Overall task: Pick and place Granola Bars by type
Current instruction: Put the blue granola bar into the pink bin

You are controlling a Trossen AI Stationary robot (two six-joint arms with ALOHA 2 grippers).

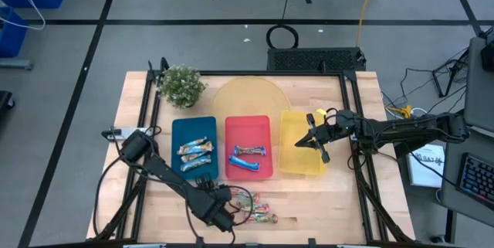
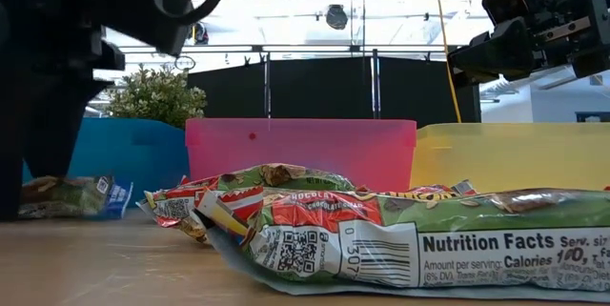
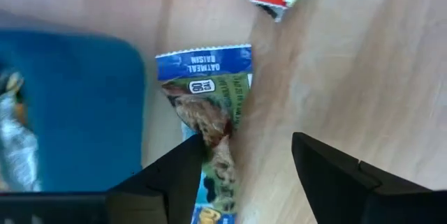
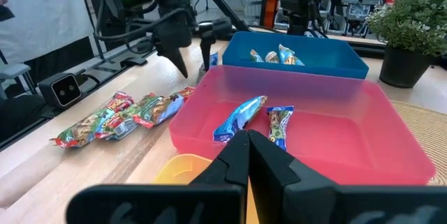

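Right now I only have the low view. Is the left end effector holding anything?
Observer: No. The left wrist view shows the left end effector open, with one finger on either side of a blue-white oatmeal raisin bar that lies on the wood.
Operator: Is that bar inside the blue tray?
Observer: No. It lies on the table just outside the blue tray, next to its wall.
Operator: And the right arm?
Observer: The right end effector is shut. In the high view it sits over the yellow tray.
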